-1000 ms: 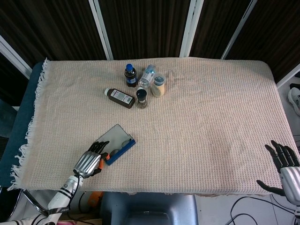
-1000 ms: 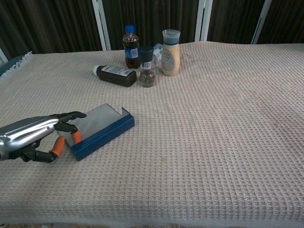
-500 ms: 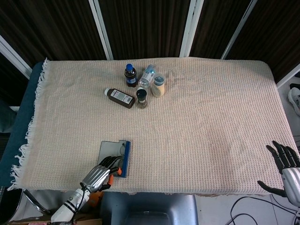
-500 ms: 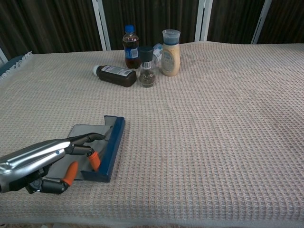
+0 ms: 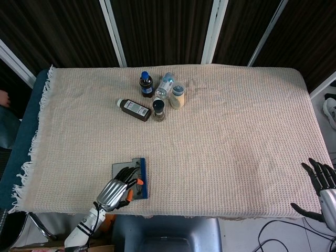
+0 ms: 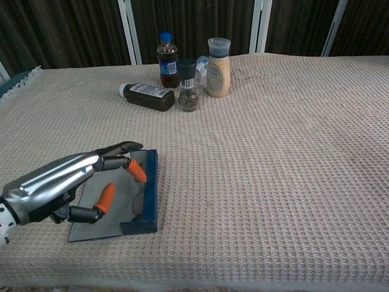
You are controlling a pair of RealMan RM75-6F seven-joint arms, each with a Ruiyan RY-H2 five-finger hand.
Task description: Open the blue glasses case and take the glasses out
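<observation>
Only in the head view I see my right hand [image 5: 321, 185], spread and holding nothing, over the table's front right corner. My left hand [image 6: 64, 183] moves with loosely spread fingers just above the open blue glasses case [image 6: 148, 194] near the front edge; I cannot tell if it grips anything.

Bright, even overhead light; soft short shadows. Glare on left hand [image 6: 58, 182] metal. Both views sharp; dark backdrop.
</observation>
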